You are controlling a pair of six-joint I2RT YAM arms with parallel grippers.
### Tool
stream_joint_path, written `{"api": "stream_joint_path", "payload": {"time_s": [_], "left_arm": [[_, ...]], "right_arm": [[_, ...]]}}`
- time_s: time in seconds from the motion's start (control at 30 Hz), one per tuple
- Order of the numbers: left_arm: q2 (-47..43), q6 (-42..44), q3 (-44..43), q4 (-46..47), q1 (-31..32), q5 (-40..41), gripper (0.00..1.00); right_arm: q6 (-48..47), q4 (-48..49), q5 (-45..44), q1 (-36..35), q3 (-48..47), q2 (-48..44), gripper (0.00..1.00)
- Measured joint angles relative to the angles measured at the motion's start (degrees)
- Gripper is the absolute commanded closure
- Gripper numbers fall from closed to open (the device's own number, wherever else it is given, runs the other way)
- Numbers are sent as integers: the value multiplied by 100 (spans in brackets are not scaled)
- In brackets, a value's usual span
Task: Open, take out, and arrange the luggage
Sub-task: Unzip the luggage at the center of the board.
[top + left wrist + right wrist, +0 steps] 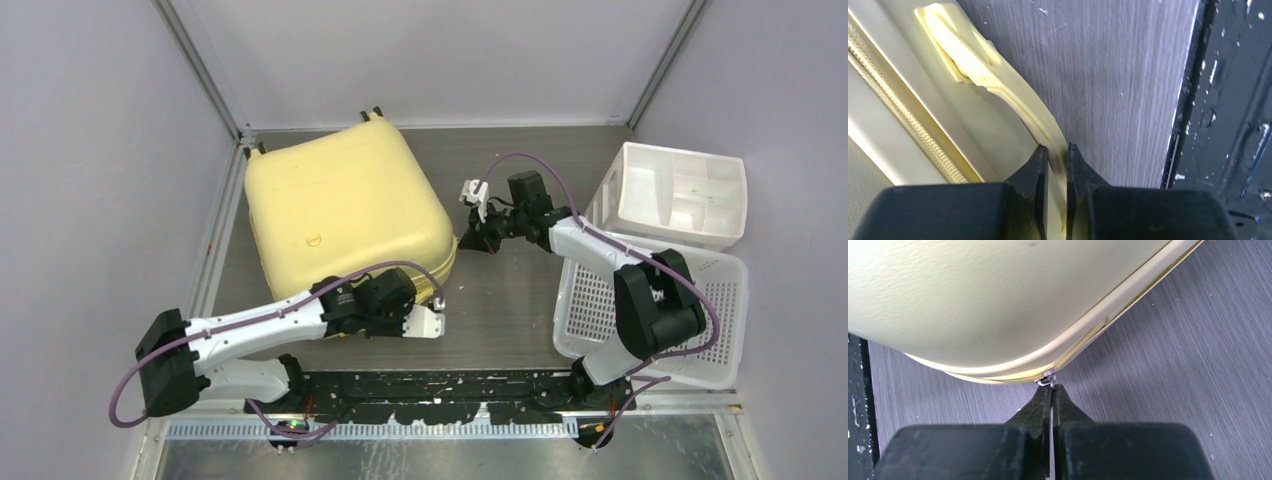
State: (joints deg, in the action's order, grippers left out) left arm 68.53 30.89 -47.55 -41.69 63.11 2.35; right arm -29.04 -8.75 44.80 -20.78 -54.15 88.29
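Note:
The luggage (345, 215), a pale yellow hard-shell suitcase, lies flat and closed on the grey table, its wheels toward the back wall. My left gripper (1057, 150) is shut on the suitcase's yellow side handle (1013, 95) at its near right edge; the zipper track (903, 110) runs beside it. In the top view that gripper (437, 298) sits at the case's front right corner. My right gripper (1052, 386) is shut on the small metal zipper pull (1046, 379) at the rounded corner of the luggage (998, 295), seen from above at the case's right side (463, 243).
A white perforated basket (700, 320) stands at the right, with a white divided bin (690, 190) resting across its far end. The black base rail (440, 395) runs along the near edge. Grey walls close in on the left, back and right.

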Motion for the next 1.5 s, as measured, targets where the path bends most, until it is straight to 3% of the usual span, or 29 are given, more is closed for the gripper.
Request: {"api": "stream_joint_path", "payload": {"time_s": [0.5,1.13,1.17,1.33,1.43,1.47,1.5], "left_arm": [[-1344,1080,723,-485,-9,-227,100],[-1351,1628,828,-560,-76,164,100],[-1357,1600,824,-555,-74,177,97],[-1488,1091,634,-616,-20,227,61],[-1480,315,46,-656,87,142,51],[-1399,-46,-284,-632,103,83,42],[-1305,-393,-584,-560,103,-2,24]], "right_arm": [[-662,-870,645,-96,-1366,1172,99],[-977,-2017,1067,-184,-3392,2734,99],[-1040,-1985,1084,-184,-3362,2723,99],[-1276,-1381,1040,-184,-2865,2457,99],[-1340,-1069,817,-146,-2715,2358,99],[-1351,-975,752,-127,-2671,2330,99],[-1351,-876,684,-105,-2621,2297,99]]}}
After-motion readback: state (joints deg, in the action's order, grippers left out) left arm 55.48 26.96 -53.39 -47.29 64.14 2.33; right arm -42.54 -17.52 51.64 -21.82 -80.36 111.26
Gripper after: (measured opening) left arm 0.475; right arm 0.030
